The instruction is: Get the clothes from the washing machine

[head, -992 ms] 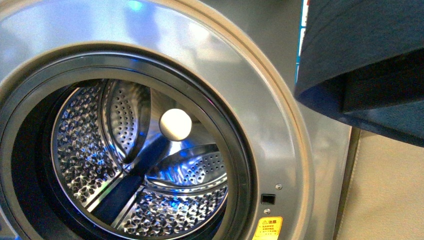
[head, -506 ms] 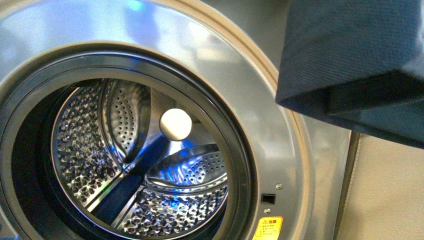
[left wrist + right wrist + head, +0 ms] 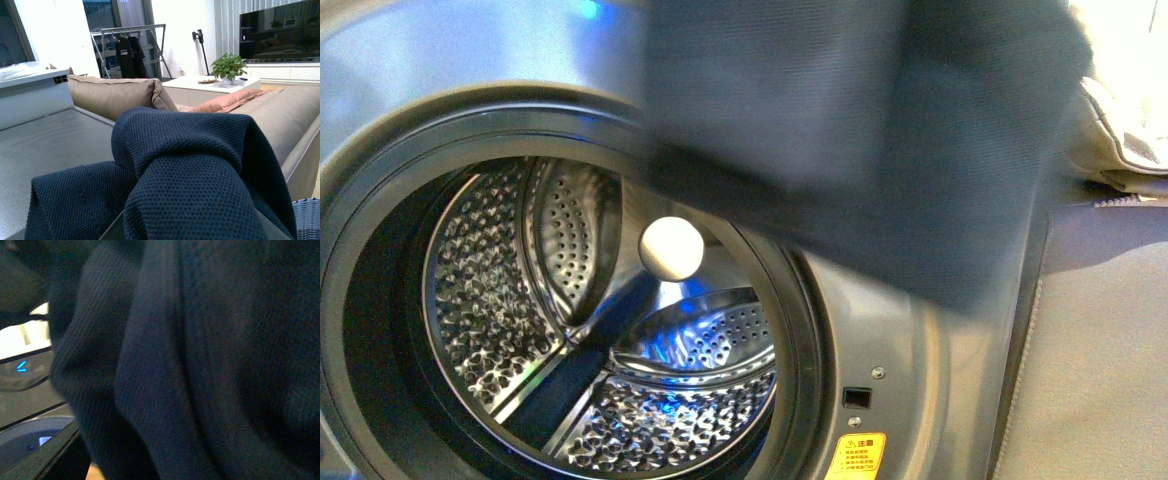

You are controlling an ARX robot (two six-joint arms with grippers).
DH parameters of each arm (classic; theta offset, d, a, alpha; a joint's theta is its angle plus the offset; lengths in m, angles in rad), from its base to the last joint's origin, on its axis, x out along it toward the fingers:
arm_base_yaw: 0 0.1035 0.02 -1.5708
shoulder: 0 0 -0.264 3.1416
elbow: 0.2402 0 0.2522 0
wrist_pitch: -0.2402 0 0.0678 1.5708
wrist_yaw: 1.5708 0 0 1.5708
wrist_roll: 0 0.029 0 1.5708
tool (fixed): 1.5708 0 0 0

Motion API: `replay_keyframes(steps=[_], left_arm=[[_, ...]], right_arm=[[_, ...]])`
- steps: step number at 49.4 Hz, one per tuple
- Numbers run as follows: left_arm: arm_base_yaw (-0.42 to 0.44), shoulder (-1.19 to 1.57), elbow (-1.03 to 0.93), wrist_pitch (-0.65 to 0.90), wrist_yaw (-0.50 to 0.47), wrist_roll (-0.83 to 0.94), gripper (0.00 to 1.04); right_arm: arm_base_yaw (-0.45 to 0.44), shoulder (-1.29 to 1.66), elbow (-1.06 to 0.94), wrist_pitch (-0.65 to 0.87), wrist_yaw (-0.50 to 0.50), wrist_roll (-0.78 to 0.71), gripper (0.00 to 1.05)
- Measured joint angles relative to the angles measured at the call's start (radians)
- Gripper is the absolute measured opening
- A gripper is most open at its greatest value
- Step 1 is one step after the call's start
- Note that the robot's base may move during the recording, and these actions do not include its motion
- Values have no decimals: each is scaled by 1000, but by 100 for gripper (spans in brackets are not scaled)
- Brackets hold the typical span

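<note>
The grey washing machine (image 3: 880,370) fills the front view, its round black-rimmed porthole open on the bare perforated steel drum (image 3: 520,320). Dark navy clothes (image 3: 860,130) hang blurred across the upper right of that view, over the porthole's upper rim. In the left wrist view a navy garment (image 3: 190,180) bunches over my left gripper and hides its jaws; it rests by the machine's grey top (image 3: 50,145). In the right wrist view navy fabric (image 3: 200,365) covers nearly everything and hides my right gripper. Both grippers are shut on the clothes.
A yellow sticker (image 3: 855,455) sits at the machine's lower right. Beige cushions (image 3: 1100,380) stand to its right. The left wrist view shows a beige sofa (image 3: 115,95), a clothes rack (image 3: 130,45), a potted plant (image 3: 229,67) and a woven basket edge (image 3: 307,220).
The navy clothes have swung left and down from the upper right corner, now blurred and covering the porthole's upper right rim.
</note>
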Motion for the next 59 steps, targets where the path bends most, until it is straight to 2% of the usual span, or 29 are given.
replay_keyframes(steps=[9, 25, 34, 42, 53, 59], left_arm=[[0, 1, 0, 0, -1, 0, 19], [0, 1, 0, 0, -2, 0, 19], [0, 1, 0, 0, -1, 0, 19], [0, 1, 2, 0, 2, 0, 41], [0, 0, 9, 0, 4, 0, 72], [0, 0, 11, 0, 6, 0, 88]], right_arm=[[3, 81, 69, 7, 120, -14, 97], [24, 154, 125, 66, 207, -14, 96], [14, 180, 132, 119, 296, -18, 71], [-29, 183, 123, 175, 330, -16, 49], [-137, 142, 68, 256, 341, 15, 20], [-199, 99, 30, 277, 343, 36, 10]])
